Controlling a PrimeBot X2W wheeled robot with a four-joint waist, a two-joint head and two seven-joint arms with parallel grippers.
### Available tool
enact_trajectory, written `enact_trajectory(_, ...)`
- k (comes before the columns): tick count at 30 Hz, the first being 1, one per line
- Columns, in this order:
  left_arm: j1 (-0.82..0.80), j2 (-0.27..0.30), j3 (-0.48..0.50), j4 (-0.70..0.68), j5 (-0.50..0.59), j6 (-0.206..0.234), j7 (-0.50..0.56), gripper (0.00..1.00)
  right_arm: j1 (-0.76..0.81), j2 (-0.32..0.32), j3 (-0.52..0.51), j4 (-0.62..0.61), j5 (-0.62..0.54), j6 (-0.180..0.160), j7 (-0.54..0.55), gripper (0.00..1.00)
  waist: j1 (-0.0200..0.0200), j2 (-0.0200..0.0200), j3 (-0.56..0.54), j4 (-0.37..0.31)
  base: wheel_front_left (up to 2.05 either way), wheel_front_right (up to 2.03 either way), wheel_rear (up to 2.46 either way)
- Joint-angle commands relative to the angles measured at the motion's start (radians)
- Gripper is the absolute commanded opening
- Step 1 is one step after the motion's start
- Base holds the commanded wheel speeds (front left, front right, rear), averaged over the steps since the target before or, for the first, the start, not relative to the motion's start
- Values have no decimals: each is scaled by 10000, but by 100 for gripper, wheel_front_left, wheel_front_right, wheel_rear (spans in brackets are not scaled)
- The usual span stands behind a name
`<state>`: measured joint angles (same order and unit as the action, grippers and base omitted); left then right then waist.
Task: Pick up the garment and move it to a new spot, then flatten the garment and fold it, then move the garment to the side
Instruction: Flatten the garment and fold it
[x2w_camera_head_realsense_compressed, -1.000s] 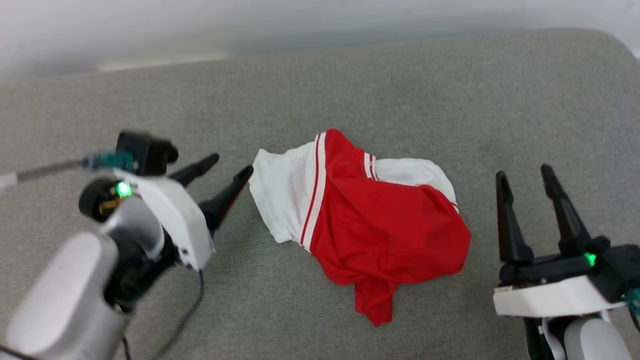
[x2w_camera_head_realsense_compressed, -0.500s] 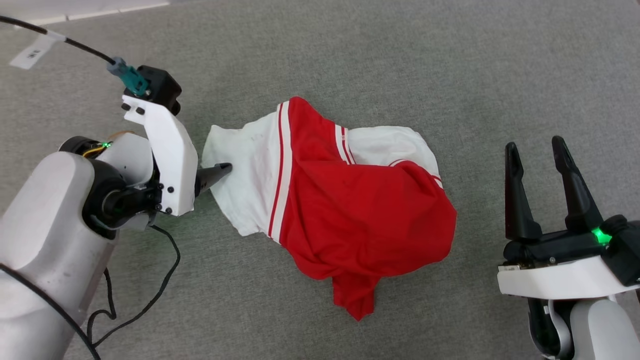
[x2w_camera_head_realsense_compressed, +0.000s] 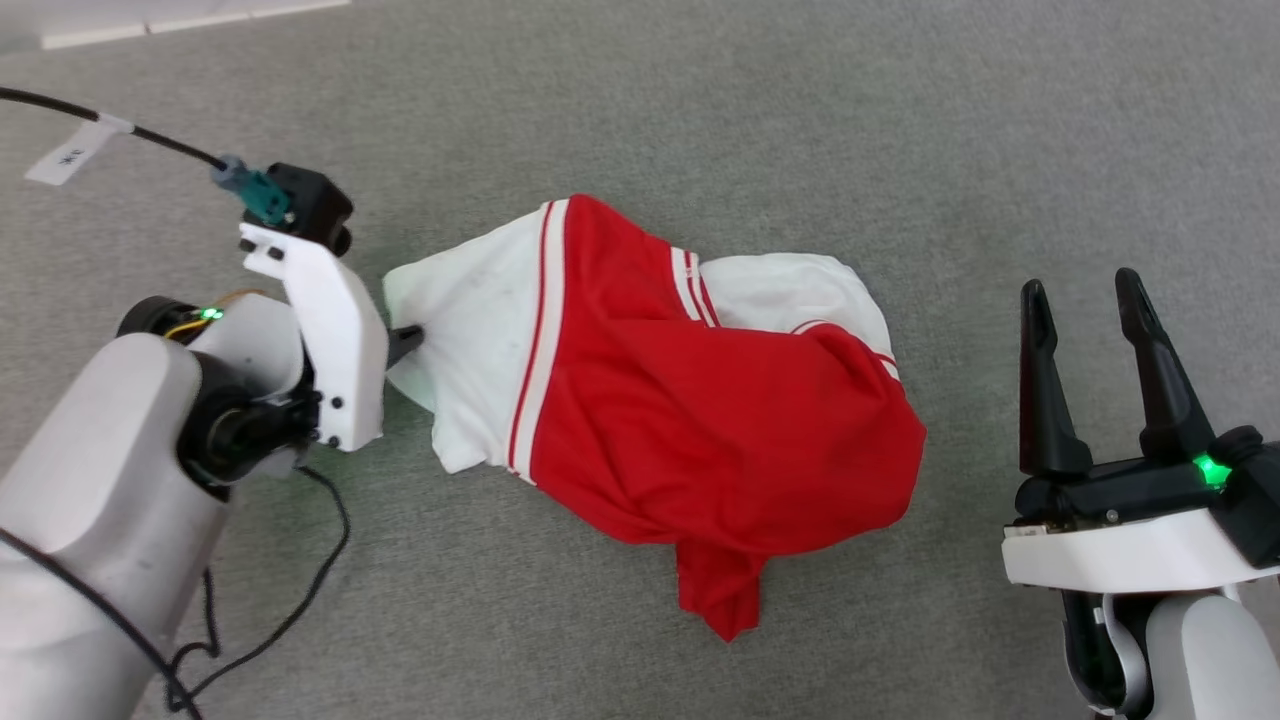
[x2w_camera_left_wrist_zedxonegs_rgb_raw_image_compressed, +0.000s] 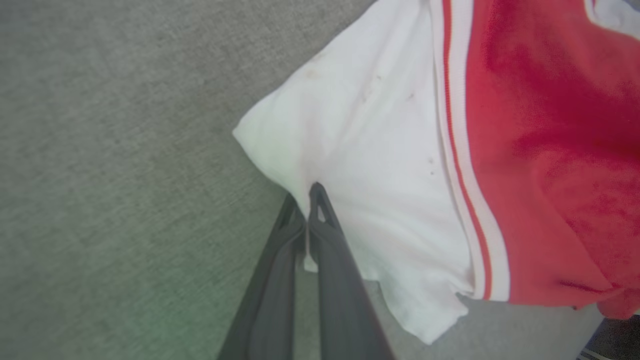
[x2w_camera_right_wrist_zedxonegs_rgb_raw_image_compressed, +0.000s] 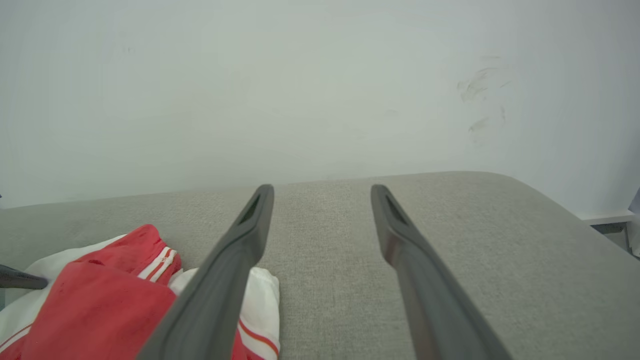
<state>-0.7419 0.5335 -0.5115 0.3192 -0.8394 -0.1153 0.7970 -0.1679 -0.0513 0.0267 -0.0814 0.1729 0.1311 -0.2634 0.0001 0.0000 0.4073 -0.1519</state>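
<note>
Altogether one garment (x2w_camera_head_realsense_compressed: 700, 430), two pincers: left pincer (x2w_camera_head_realsense_compressed: 410, 338) tight on its white sleeve (x2w_camera_head_realsense_compressed: 465, 320), right pincer (x2w_camera_head_realsense_compressed: 1080, 283) agape.

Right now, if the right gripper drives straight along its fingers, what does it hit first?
Likely nothing soon: right gripper points over bare grey surface toward the white wall; garment lies off-line. Depth unclear.

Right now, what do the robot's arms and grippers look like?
Left arm: rounded pale grey forearm, white wrist plate, black camera block with a teal plug and a black cable bearing a white tag. The left gripper and right gripper have long dark tapered fingers; the right's base is a white shell with a green light.
</note>
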Motion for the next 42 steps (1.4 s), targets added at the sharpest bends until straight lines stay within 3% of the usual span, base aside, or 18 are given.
enact_trajectory(1,250,251,226,77,67,19,-408,0,37,21,-16,66,-117,-5,-20,100,-1,0,-341,280,0,0,0)
enact_trajectory(14,2577,1441,1709,-621,-607,382,-2249,0,514,18,-30,524,-366,-5,-20,100,-1,0,-1811,1408,0,0,0)
enact_trajectory(19,4057,1671,1906,-1015,-969,459,-2560,0,712,18,-35,692,-361,-5,-20,100,-1,0,-2148,1656,0,0,0)
enact_trajectory(22,4901,1476,1746,-1326,-1084,473,-2760,0,752,18,-63,731,-360,-5,-20,100,-1,0,-2262,1741,0,0,0)
enact_trajectory(23,5126,1376,1703,-1449,-1103,462,-2852,27,789,18,-68,754,-351,-5,-20,100,-1,0,-2292,1759,0,0,0)
enact_trajectory(24,5310,1256,1649,-1554,-1155,422,-2955,98,827,18,-87,780,-336,-5,-20,100,-1,0,-2327,1779,0,0,0)
enact_trajectory(29,5663,765,1670,-2127,-909,514,-3926,100,896,20,-79,897,-314,-5,-20,100,-1,0,-2443,1833,0,0,0)
enact_trajectory(36,5495,70,2360,-2668,229,235,-7651,100,978,20,-161,937,-467,-5,-20,100,-1,0,-2706,1862,0,0,0)
enact_trajectory(42,6186,-354,2707,-2905,1392,634,-10118,100,1103,20,-211,916,-636,-5,-20,100,-1,0,-2878,1914,0,0,0)
